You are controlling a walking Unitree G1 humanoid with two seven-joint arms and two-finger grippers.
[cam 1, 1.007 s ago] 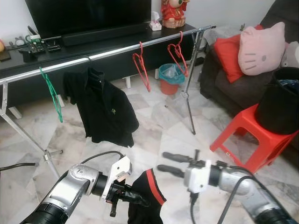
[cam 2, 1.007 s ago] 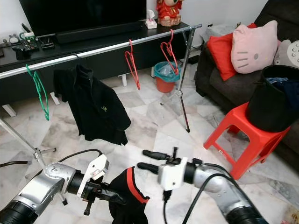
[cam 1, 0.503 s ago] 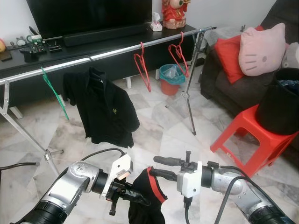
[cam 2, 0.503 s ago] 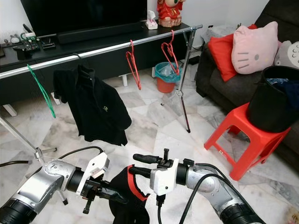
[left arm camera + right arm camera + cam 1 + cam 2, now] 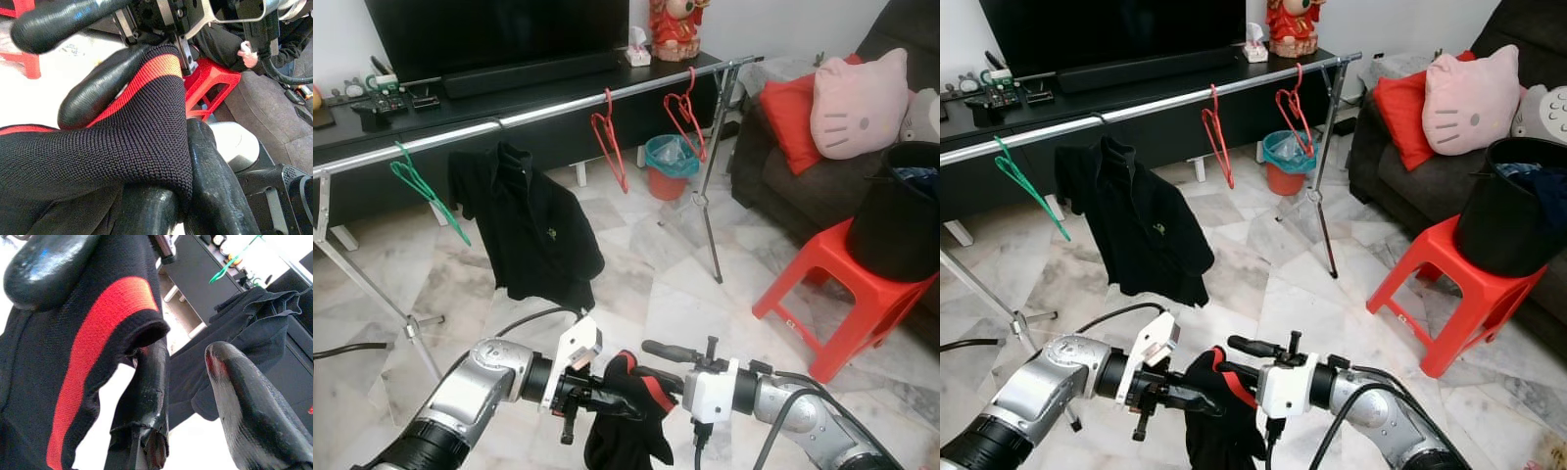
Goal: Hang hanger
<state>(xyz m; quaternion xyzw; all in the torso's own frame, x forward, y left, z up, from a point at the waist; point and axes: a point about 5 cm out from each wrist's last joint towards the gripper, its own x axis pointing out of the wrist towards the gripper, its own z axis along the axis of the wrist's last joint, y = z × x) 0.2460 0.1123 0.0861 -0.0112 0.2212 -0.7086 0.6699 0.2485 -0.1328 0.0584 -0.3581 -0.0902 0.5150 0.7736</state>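
Low in front, left claw (image 5: 625, 403) clamping black garment (image 5: 625, 436), right claw (image 5: 658, 363) wide, garment's hem cropped

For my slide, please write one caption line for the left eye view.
Left end effector holds a black garment with red trim; right end effector open beside it, before a clothes rail.

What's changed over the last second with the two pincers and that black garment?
The right pincer moved toward the robot's left, its open fingers now meeting the black knit garment with red trim. The left pincer stayed shut on that garment. The green plastic hanger swung on the silver metal rail; the black shirt and red hangers stayed put.
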